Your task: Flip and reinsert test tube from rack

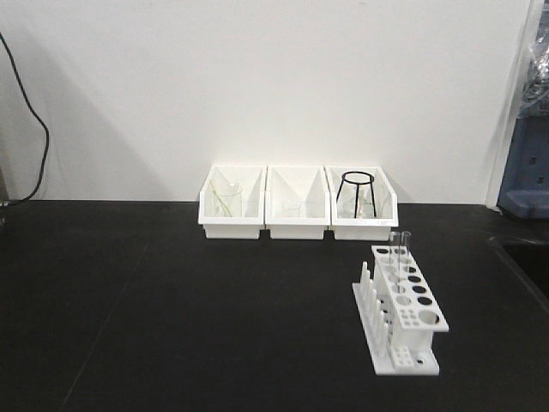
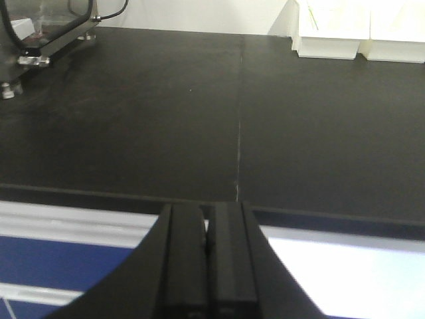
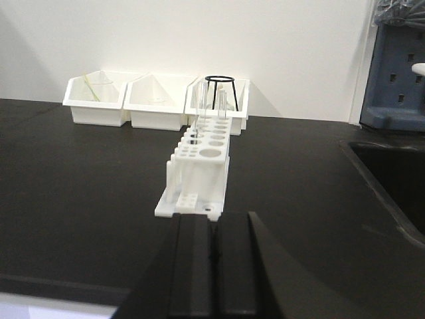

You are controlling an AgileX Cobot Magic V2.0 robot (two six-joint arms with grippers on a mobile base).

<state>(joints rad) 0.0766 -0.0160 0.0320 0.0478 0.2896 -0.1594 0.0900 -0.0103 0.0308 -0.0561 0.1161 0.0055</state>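
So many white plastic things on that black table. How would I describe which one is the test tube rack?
On the black table, find the row of three white bins against the back wall. The rack stands alone in front of the rightmost bin. Unlike the bins, it is long and narrow, with round holes on top, pegs along one side and two glass tubes.

The left hand (image 2: pixel 208 222) and right hand (image 3: pixel 214 229) are matte black, with flat rectangular fingers on curved bases.
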